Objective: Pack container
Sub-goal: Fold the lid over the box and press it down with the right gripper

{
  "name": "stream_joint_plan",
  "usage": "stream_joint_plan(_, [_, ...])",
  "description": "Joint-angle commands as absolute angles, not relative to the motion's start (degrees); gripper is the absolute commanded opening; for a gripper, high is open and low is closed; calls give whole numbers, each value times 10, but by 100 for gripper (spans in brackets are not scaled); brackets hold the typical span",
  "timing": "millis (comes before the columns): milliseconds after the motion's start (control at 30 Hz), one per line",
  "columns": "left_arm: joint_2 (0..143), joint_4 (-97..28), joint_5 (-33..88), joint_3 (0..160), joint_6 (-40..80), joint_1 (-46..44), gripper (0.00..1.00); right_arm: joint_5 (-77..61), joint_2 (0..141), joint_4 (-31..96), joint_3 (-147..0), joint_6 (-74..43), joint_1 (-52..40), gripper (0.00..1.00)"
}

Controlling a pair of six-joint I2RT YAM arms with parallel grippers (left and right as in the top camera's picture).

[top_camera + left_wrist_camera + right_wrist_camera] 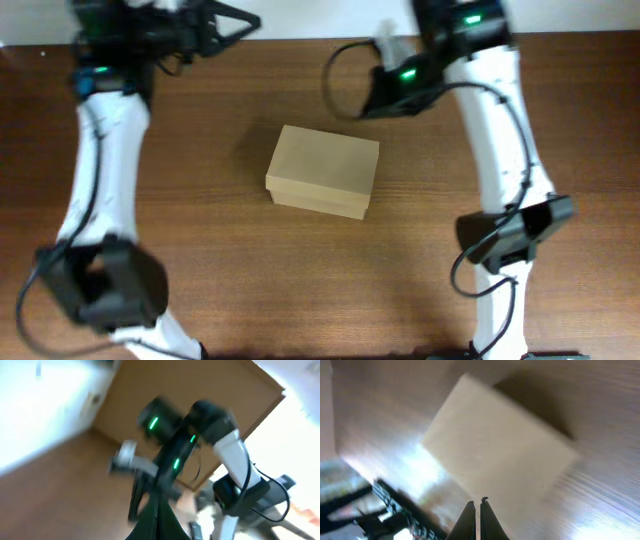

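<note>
- The container [322,175] is sitting near the middle of the table [200,210] with its lid [335,158] lying flat and shut. It is standing apart from both arms, and nothing is touching it.
- The right gripper [480,510] is aiming at the box from close by, with its fingers pressed together and carrying nothing. Coming in like this, they would probably be shoving the box rather than catching the flap. A light cardboard box is likely to be sliding or turning on the smooth wood.
- The left gripper [156,521] is pointing away from the box, toward the right arm [232,455]. That view is blurring, but its fingers are showing as one dark closed wedge with nothing between them. So nothing is bracing the box, and any push from the right side would be going unopposed.
- If both arms are heading for the centre together, they are risking a knock against each other above the box.
- A hard pinch on the flap edge would probably be creasing or tearing the thin card.
</note>
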State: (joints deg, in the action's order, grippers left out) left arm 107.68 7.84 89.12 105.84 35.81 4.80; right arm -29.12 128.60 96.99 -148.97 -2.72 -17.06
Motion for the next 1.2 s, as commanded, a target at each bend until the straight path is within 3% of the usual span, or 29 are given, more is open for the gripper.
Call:
stream_joint_plan(0, [1001, 100, 883, 1062, 344, 77, 2, -252, 1271, 973, -1488, -17, -237, 4])
stream_joint_plan(267, [940, 101, 870, 1062, 275, 171, 2, -57, 1271, 973, -1472, -2, -366, 4])
stream_joint_plan(533, [933, 103, 875, 1062, 273, 277, 2, 143, 1271, 959, -1403, 11, -409, 4])
stream_joint_plan(833, [925, 93, 822, 1062, 245, 347, 2, 131, 1271, 834, -1397, 11, -412, 4])
stream_joint_plan(933, [923, -34, 732, 1062, 144, 369, 2, 85, 1271, 831, -1397, 11, -416, 4])
stream_joint_plan(1033, [909, -253, 525, 1062, -30, 368, 2, 75, 1271, 839, -1397, 11, -424, 4])
stream_joint_plan(1167, [892, -435, 312, 1062, -167, 328, 2, 75, 1270, 858, -1397, 11, -433, 4])
